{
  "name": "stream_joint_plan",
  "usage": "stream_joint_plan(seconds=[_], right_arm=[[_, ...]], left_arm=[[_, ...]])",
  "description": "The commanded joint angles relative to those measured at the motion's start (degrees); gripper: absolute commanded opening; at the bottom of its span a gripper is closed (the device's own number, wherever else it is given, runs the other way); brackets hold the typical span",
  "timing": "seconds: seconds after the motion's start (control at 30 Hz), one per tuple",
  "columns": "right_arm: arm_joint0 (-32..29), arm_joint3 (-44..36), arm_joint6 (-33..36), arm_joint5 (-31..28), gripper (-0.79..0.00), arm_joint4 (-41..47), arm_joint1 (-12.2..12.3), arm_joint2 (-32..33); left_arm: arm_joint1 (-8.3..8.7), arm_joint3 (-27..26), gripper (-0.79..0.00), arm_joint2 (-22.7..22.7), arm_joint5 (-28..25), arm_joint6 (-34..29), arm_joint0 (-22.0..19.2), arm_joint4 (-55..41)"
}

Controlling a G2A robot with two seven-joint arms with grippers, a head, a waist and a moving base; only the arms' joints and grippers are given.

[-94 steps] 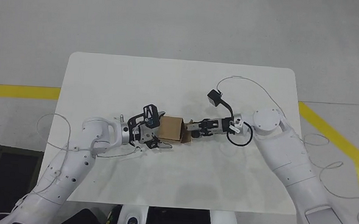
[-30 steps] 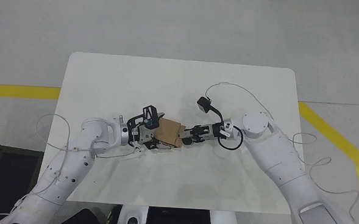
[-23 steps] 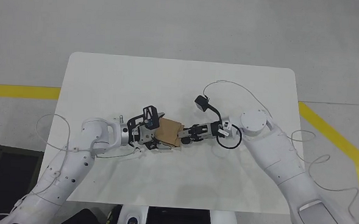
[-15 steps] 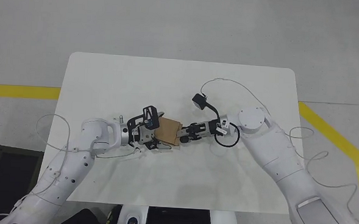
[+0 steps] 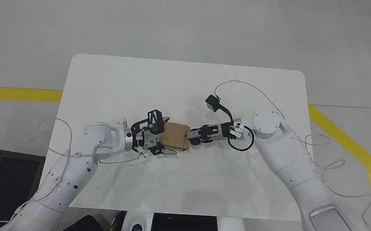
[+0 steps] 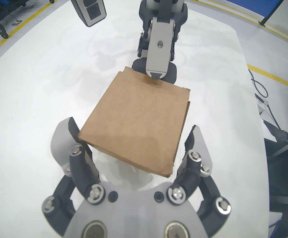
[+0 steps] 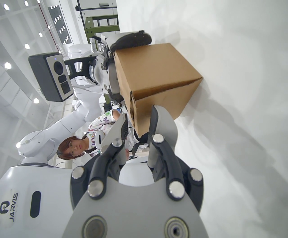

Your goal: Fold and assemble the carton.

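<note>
**Right gripper pinching one end of the carton, left gripper bracketing the other**

The right gripper (image 7: pixel 139 113) is closing on the end of the carton (image 7: pixel 157 74) nearest to it. Its two fingers (image 7: pixel 162 126) are standing close together with the carton's corner edge caught between them. In the left wrist view, one of these fingers is lying across the top edge of that end, with a dark pad showing behind and below it.

The left gripper (image 6: pixel 132 126) is standing spread open around the opposite end. One pad is touching a corner of the carton, and the other is sitting just beside the far side with a sliver of gap.

The carton is lying near the middle of the white tabletop (image 5: pixel 111 80), between the two grippers. It is already in box form, with a plain brown panel facing up. A raw corrugated edge is showing along the end face that the right gripper is holding.

The step in hand appears to be seating or tucking that end panel, so the assembly looks well along but not finished. The next move is likely calling for the left gripper to brace the carton so it does not slide. The right gripper would then need to press the panel home and let go without dragging it back out.
</note>
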Motion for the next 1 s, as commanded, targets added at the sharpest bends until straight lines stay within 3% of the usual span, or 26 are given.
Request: stream_joint_plan(seconds=[0.0,0.1,0.5,0.97], right_arm=[[-0.4,-0.6,0.0,0.3,-0.646,-0.3,0.3,0.7],[-1.3,-1.8,0.2,0.7,-0.785,-0.8,0.8,1.6],[-3.3,-5.5,0.9,2.4,-0.785,-0.7,0.9,0.3],[-1.4,-3.3,0.5,1.5,-0.785,0.3,-0.2,-2.0]], left_arm=[[0.00,0.0,0.000,0.0,0.0,0.0,0.0,0.0],[-0.03,0.1,0.000,0.1,0.0,0.0,-0.1,-0.2],[-0.10,0.0,0.000,0.4,0.3,0.1,-0.2,-0.3],[-0.05,0.0,0.000,0.3,0.3,0.0,-0.1,-0.4]])
